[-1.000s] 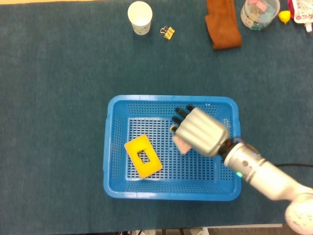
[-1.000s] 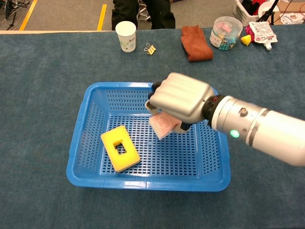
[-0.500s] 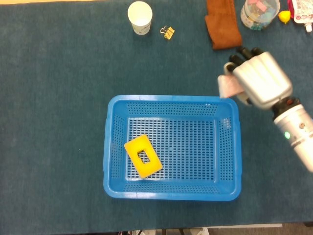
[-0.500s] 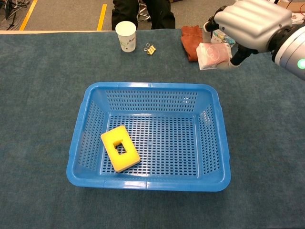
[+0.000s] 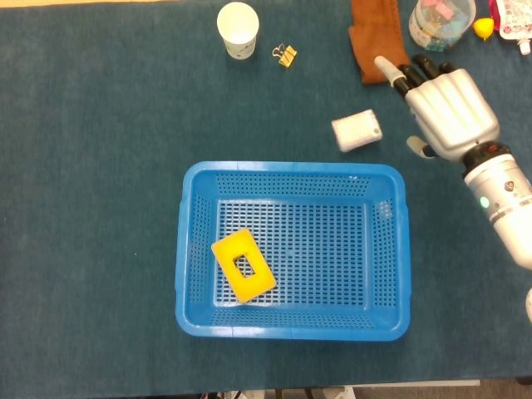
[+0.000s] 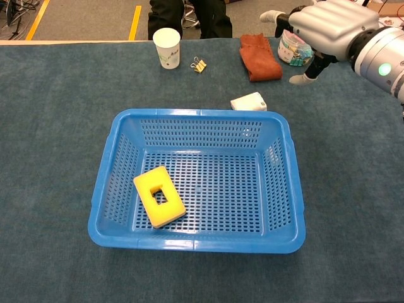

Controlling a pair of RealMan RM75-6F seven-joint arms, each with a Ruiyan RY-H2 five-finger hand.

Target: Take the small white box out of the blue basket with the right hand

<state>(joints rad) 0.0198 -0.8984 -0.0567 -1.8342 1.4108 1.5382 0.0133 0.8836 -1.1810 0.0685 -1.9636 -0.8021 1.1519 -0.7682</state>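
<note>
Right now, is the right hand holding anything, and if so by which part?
Nothing is held. The right hand is open, fingers spread, and the small white box lies apart from it on the table, outside the blue plastic basket.

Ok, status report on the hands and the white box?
Right hand open, holding nothing. Small white box on table beyond blue basket. Left hand not visible.
</note>
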